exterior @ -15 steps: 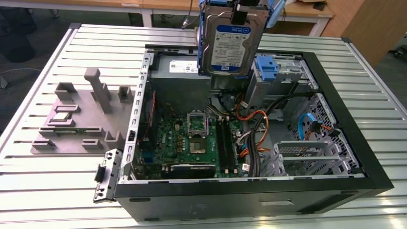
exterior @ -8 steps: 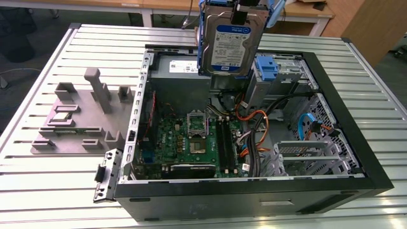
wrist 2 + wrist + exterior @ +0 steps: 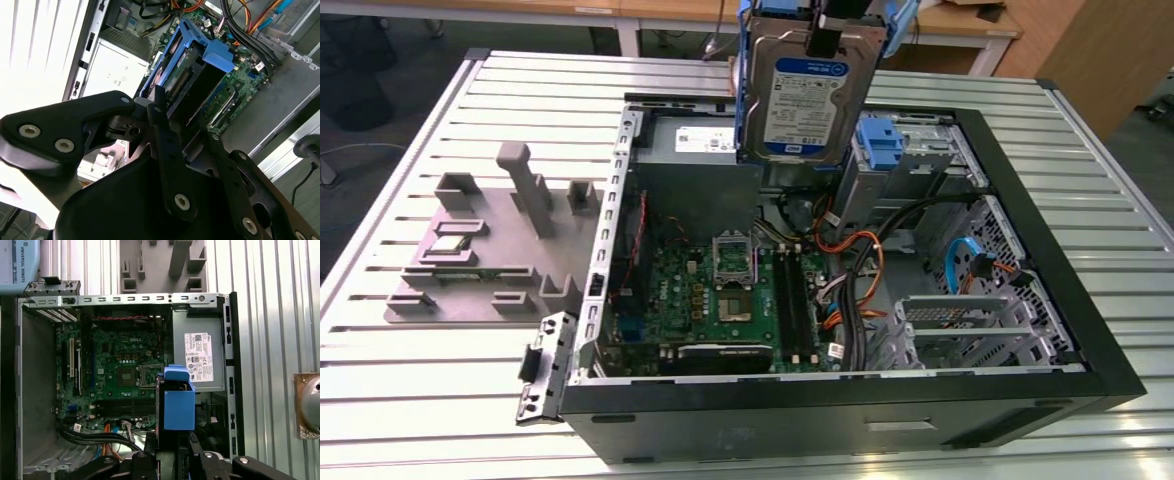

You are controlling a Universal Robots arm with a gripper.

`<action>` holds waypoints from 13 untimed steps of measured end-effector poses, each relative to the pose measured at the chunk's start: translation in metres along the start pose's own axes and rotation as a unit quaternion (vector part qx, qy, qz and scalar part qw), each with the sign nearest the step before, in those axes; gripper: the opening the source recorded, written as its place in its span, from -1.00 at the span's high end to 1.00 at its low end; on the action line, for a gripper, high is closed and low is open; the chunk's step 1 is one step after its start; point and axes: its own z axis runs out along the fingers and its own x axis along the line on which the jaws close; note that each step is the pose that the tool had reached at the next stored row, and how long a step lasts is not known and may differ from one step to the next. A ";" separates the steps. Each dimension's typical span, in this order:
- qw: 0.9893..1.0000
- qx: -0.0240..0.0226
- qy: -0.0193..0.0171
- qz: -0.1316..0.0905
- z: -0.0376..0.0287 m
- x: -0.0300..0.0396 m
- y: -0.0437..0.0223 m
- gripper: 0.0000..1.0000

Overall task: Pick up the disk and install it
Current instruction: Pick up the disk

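On the exterior view's left, a grey fixture block [image 3: 480, 250] lies on the ribbed metal table [image 3: 400, 400], beside the open black computer case [image 3: 854, 420]. Above the case hangs the flat silver blue-framed disk [image 3: 801, 95], upright and clamped tight by the black gripper [image 3: 831, 32]. A blue plastic bracket [image 3: 881, 140] sits just right of it.

Downward-pointing pincer [image 3: 831, 35], clamped tight.

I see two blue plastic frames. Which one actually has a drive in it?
The one held up by the gripper above the open case: it wraps the disk, silver with a blue-and-white label. The other blue frame sits bare inside the case.
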 end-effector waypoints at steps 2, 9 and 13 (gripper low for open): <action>1.000 0.000 0.000 0.000 -0.0001 0.0039 -0.0002 0.30; 1.000 0.000 0.000 0.000 -0.0007 0.0178 -0.0010 0.30; 1.000 0.000 0.000 0.000 -0.0011 0.0265 -0.0014 0.30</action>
